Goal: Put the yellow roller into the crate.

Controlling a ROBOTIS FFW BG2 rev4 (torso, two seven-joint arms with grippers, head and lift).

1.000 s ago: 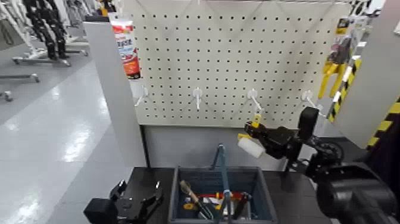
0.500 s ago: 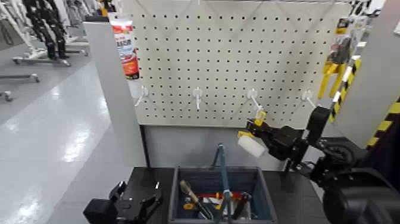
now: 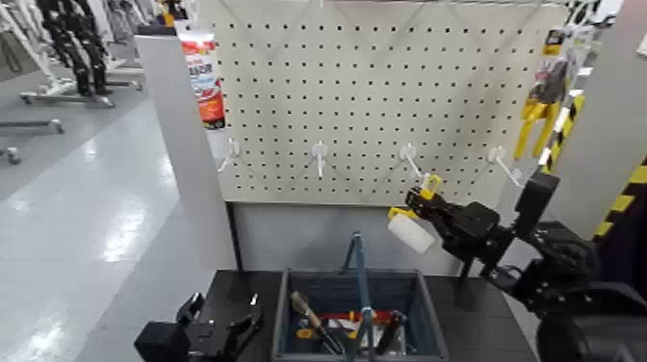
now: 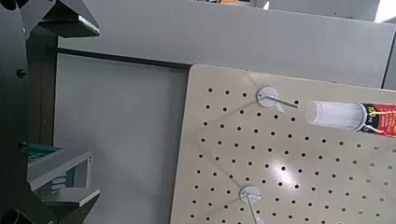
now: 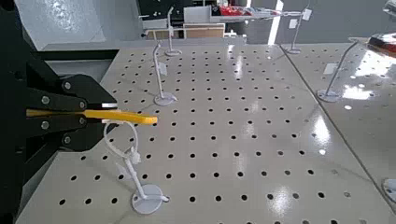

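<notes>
Your right gripper [image 3: 427, 204] grips the yellow roller [image 3: 412, 228] clear of the pegboard [image 3: 385, 87]; lowering it into the crate [image 3: 289, 318] remains, left gripper [image 3: 226, 323] open, idle

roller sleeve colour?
White. The small yellow-handled paint roller in the right end effector shows it best in the head view.

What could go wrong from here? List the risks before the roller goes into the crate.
1. The right gripper holds the yellow roller by its thin handle, close to a pegboard hook; its wire frame could snag there.
2. The crate already holds tools and has a tall centre handle; the roller could land on these or bounce out.
3. The left gripper rests beside the crate, a possible obstruction.
</notes>
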